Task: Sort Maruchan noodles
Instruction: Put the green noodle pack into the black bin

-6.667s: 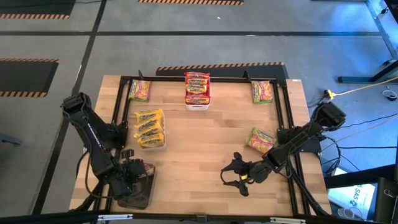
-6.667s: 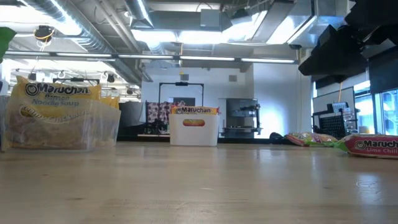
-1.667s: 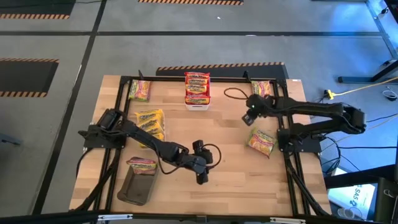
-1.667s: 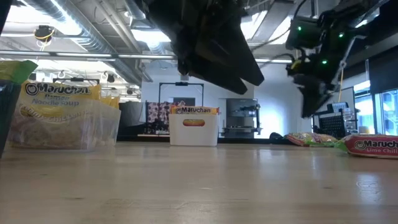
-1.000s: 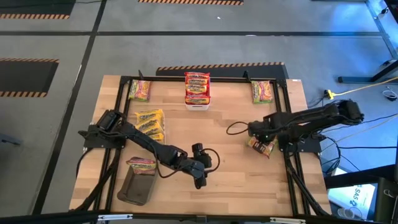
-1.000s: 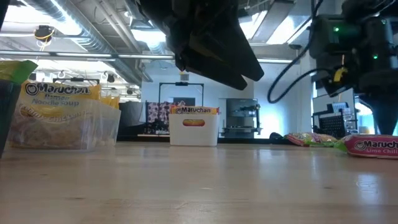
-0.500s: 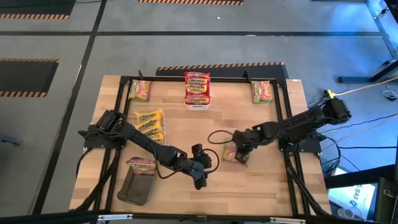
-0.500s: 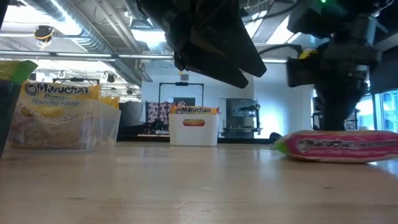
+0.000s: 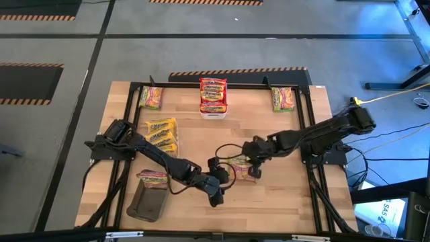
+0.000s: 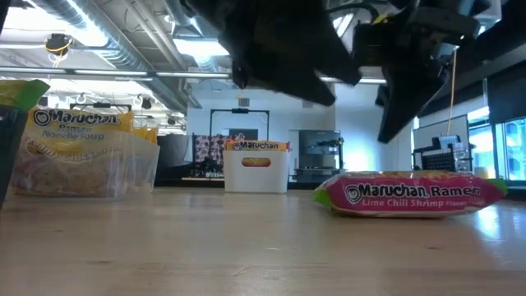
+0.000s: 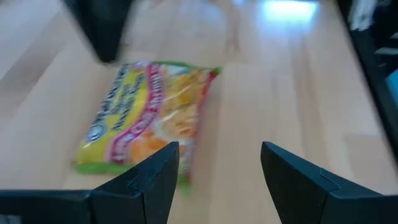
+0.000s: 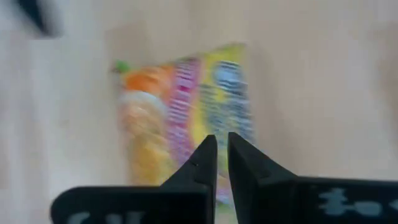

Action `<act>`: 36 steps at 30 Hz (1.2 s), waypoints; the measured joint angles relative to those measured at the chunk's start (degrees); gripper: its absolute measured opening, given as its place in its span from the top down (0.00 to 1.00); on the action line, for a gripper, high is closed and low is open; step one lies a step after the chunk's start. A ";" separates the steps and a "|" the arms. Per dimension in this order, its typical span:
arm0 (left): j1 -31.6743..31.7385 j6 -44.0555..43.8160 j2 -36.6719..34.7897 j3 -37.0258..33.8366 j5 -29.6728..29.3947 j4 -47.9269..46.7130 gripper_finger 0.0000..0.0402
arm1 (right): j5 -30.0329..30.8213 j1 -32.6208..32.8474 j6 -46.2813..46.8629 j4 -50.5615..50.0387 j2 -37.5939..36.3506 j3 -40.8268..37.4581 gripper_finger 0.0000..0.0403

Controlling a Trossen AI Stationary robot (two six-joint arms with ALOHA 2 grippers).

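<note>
A green-and-pink Maruchan packet (image 9: pixel 240 167) lies flat on the wooden table near its middle; it also shows in the low view (image 10: pixel 407 193). My right gripper (image 9: pixel 253 167) is shut and hovers just above the packet's right end (image 12: pixel 222 146). In the low view its tip (image 10: pixel 386 131) is clear of the packet. My left gripper (image 9: pixel 223 177) is open just left of the packet, and the packet (image 11: pixel 149 118) lies beyond its fingers (image 11: pixel 219 162).
A white bin (image 9: pixel 213 113) with red packets stands at the far middle. A clear bin (image 9: pixel 162 138) with yellow packets is at the left. Loose packets lie at the far left (image 9: pixel 152 97) and far right (image 9: pixel 283 99). One packet (image 9: pixel 153 177) lies on a dark tray (image 9: pixel 142 205).
My right gripper has moved toward the table's far side, and the green-and-pink packet has shifted from near the right side to the middle. The gripper now stands raised off the packet. The packet lies flat, closer to my left gripper.
</note>
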 joint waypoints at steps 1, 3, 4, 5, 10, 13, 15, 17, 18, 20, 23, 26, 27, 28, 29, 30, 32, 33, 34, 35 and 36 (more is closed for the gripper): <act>-0.25 -0.02 0.61 0.06 -0.19 1.31 0.45 | 1.92 -0.33 -0.86 -2.47 -1.21 0.33 0.96; -1.02 -0.26 1.75 0.00 -1.06 2.86 0.45 | 5.45 -1.70 -1.38 -4.19 -3.28 0.28 0.96; -1.20 -0.25 2.66 -0.07 -1.30 4.45 0.45 | 6.49 -2.69 -1.37 -4.81 -4.11 -0.05 0.96; -1.32 -0.26 3.86 0.02 -1.20 7.13 0.45 | 6.99 -3.98 -1.44 -5.08 -4.53 -0.53 0.96; -1.59 -0.96 8.90 -0.03 -1.84 12.35 0.45 | 1.20 -11.54 -2.00 -2.09 -4.14 -4.31 0.82; -1.27 -0.92 11.44 0.25 -1.99 15.67 0.45 | -7.42 -15.32 -3.06 3.14 -3.60 -7.27 0.65; -1.11 -0.91 12.40 0.22 -2.29 17.00 0.45 | -14.18 -17.39 -3.17 9.48 -2.68 -8.94 0.53; -0.76 -0.87 13.01 0.22 -2.47 16.93 0.45 | -19.16 -19.00 -3.06 13.66 -1.82 -10.51 0.42; -0.76 -0.87 13.04 0.17 -2.63 16.54 0.45 | -20.48 -19.43 -2.81 16.23 -0.94 -11.04 0.38; -0.67 -0.93 12.99 0.17 -2.98 16.51 0.45 | -22.21 -20.24 -2.65 17.31 0.41 -11.74 0.30; -0.65 -0.89 12.97 0.17 -3.75 16.12 0.45 | -22.55 -20.34 -2.84 17.75 3.20 -11.76 0.23; -0.60 -0.89 12.95 0.17 -3.75 16.46 0.45 | -25.57 -20.29 -2.86 20.63 6.29 -11.69 0.21; -0.52 -0.91 12.95 0.17 -3.77 16.17 0.45 | -26.72 -20.29 -2.87 20.71 7.20 -11.71 0.21; -0.50 -0.91 12.96 0.17 -3.75 16.04 0.45 | -27.55 -20.29 -2.89 21.33 8.23 -11.71 0.21; -0.49 -0.91 12.97 0.17 -3.76 16.05 0.45 | -28.20 -20.29 -2.95 21.74 9.07 -11.66 0.21; -0.47 -0.91 12.96 0.17 -3.81 16.07 0.45 | -28.98 -20.37 -2.89 21.83 9.72 -11.56 0.21; -0.45 -0.88 12.95 0.17 -3.82 16.02 0.45 | -29.94 -20.42 -3.03 22.09 10.88 -11.47 0.22; -0.39 -0.89 12.95 0.17 -3.81 16.01 0.45 | -30.63 -20.42 -3.04 22.22 11.23 -11.44 0.23; -0.29 -0.91 12.95 0.17 -3.81 15.95 0.45 | -31.51 -20.42 -3.04 22.34 11.37 -11.45 0.23; -0.15 -0.91 12.95 0.17 -3.70 15.70 0.45 | -32.16 -20.42 -3.07 22.41 11.41 -11.45 0.24; 0.07 -0.94 12.95 0.17 -3.58 15.28 0.45 | -32.47 -20.39 -3.00 22.43 11.44 -11.45 0.24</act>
